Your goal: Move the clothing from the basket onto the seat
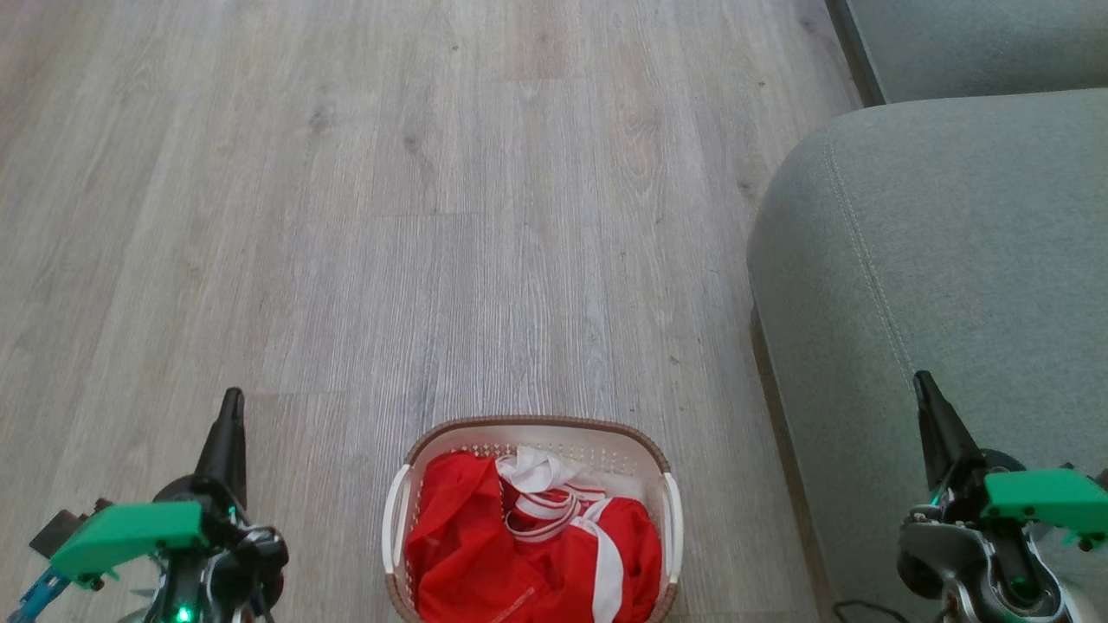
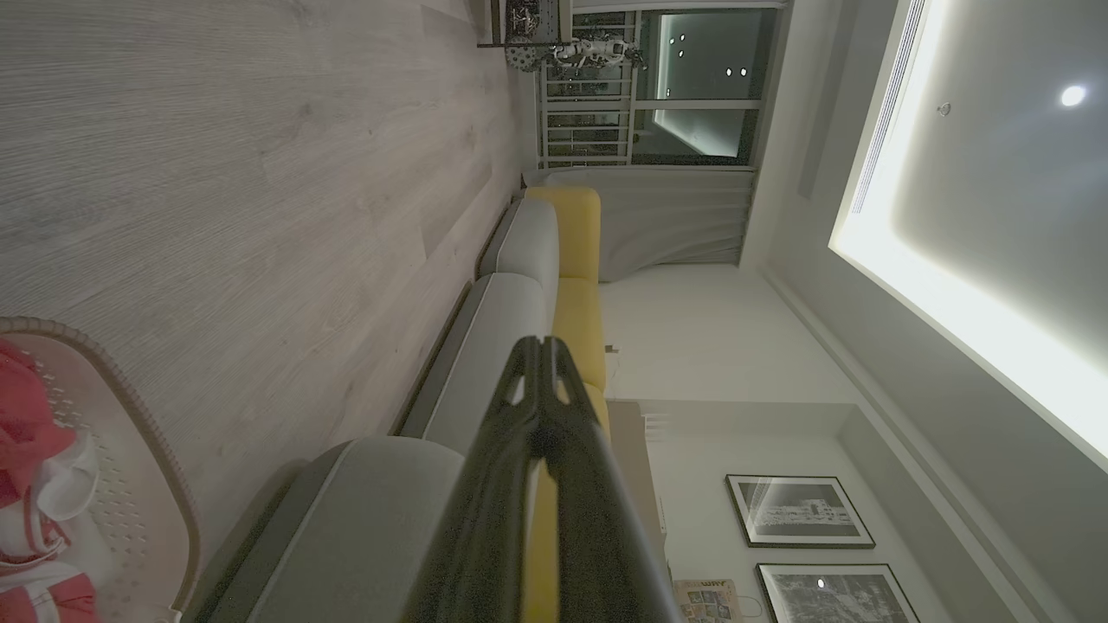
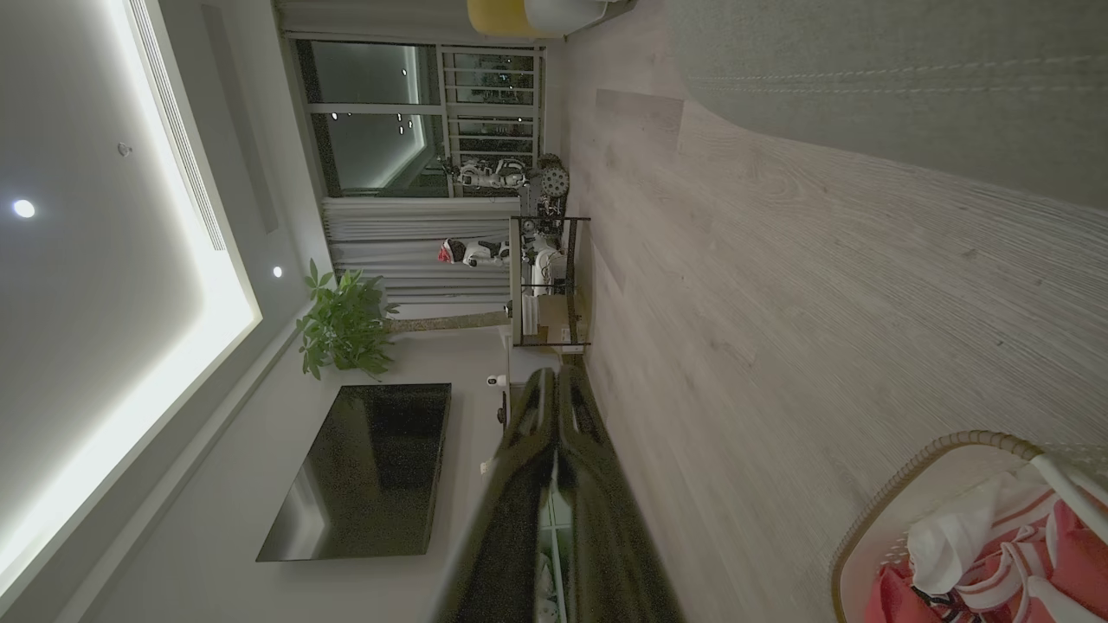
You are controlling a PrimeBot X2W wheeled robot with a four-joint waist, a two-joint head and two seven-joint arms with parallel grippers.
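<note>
Head view looks down on the basket (image 1: 537, 423), which stands on the wooden floor (image 1: 433, 216) at the near edge of the scene, between the two arms. The clothing (image 1: 472, 554) lies heaped inside it, reaching nearly to the brown rim. Red folds cover the left and near parts, and a tangle of white bands with red stripes sits in the middle and toward the far wall, where a patch of the perforated cream side shows above the heap. One white band runs down across the red on the right. The seat (image 1: 952, 260) is to the right of the basket, with a strip of floor between them; its rounded corner and stitched seam face the floor. The left gripper (image 1: 232, 400) hangs over the floor to the left of the basket, fingers pressed together on nothing. The right gripper (image 1: 923, 381) shows against the near part of the seat, its fingers likewise together and holding nothing.
</note>
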